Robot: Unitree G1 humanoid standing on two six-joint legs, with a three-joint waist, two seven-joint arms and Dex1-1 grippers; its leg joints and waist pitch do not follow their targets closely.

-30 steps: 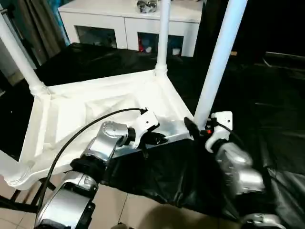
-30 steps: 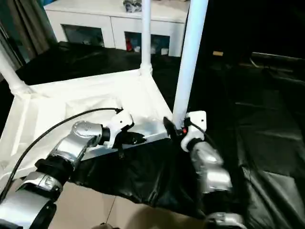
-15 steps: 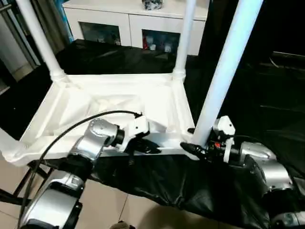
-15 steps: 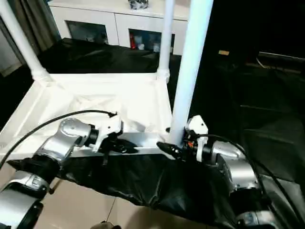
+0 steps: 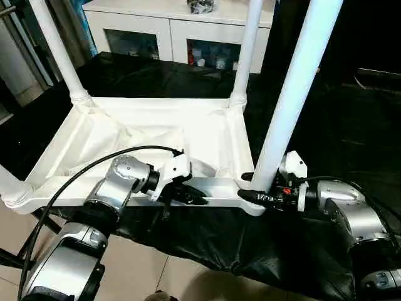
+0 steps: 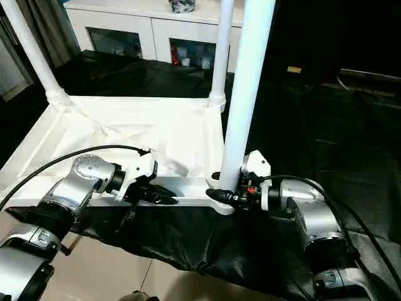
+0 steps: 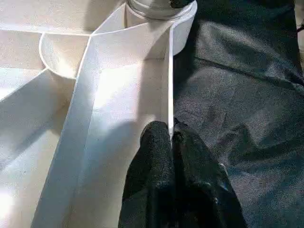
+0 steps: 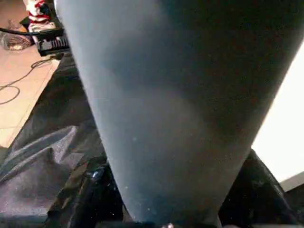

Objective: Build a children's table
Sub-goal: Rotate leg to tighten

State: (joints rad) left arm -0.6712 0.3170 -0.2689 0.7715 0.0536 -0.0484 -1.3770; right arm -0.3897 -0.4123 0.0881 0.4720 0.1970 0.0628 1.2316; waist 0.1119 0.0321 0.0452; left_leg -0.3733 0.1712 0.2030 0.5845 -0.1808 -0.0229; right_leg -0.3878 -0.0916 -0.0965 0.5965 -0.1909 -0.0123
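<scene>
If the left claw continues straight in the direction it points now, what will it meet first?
The left claw is pinched on the near rim of the tabletop and points along it. Going straight on, it would probably first meet the rounded corner socket holding the leg that the right claw grips.

Tabletop (image 5: 213,125) swung square to the robot since a second ago. Right pincer (image 5: 249,186) rotated from upright to sideways around near leg (image 5: 294,88) base. Left pincer (image 5: 191,197) slid along near rim.
</scene>
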